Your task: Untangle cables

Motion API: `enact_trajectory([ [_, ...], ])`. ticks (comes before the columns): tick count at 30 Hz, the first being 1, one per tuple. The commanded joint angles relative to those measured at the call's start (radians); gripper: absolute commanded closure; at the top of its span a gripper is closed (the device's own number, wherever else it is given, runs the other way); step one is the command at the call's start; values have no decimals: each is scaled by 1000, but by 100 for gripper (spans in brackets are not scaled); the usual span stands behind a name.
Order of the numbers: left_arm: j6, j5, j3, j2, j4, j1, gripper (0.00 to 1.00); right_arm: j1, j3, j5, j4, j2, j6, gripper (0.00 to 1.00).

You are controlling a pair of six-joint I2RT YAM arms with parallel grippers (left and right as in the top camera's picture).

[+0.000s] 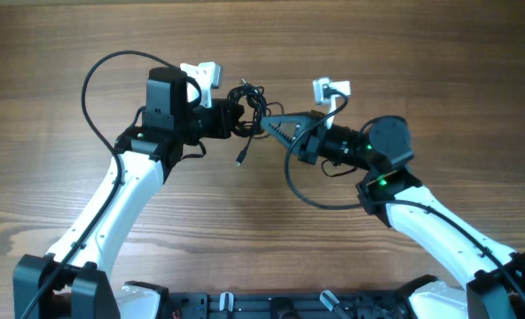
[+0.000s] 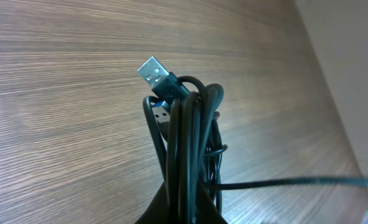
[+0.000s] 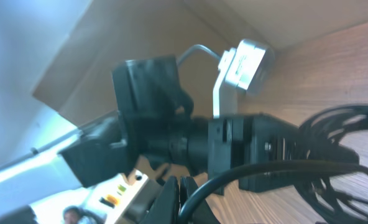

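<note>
So the left gripper (image 1: 231, 118) is clamped tight on the cables (image 1: 252, 99), a bundled wad over the wood table (image 1: 440, 53), with a USB plug (image 2: 151, 71) poking out the top. Just right of it, the right gripper (image 1: 270, 126) is pinched closed on one strand running out of the bundle.

Lit evenly and softly from above, with faint shadows on the wooden desk (image 1: 440, 62). Crisp overhead. Sharp at the left wrist on the USB plug (image 2: 151, 71), soft toward the bottom edge. Blurred throughout at the right wrist, overexposed pale blue at upper left.
</note>
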Motion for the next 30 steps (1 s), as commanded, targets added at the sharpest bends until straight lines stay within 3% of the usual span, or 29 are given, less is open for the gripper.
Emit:
enact_trajectory([
  [1, 44, 128, -3, 6, 3, 2, 96, -11, 8, 53, 23, -13, 124, 96],
  [13, 35, 211, -3, 5, 3, -70, 96, -11, 8, 159, -25, -11, 134, 96],
  [18, 35, 244, -3, 5, 3, -22, 96, -11, 8, 223, -354, -11, -134, 96],
  [21, 36, 286, -3, 5, 3, 7, 96, -11, 8, 322, -428, -11, -204, 96],
  [26, 37, 330, -4, 6, 2, 7, 96, -11, 8, 543, -505, -11, -82, 96],
  [30, 36, 330, -4, 6, 2, 5, 96, -10, 8, 466, -451, -11, -68, 96],
])
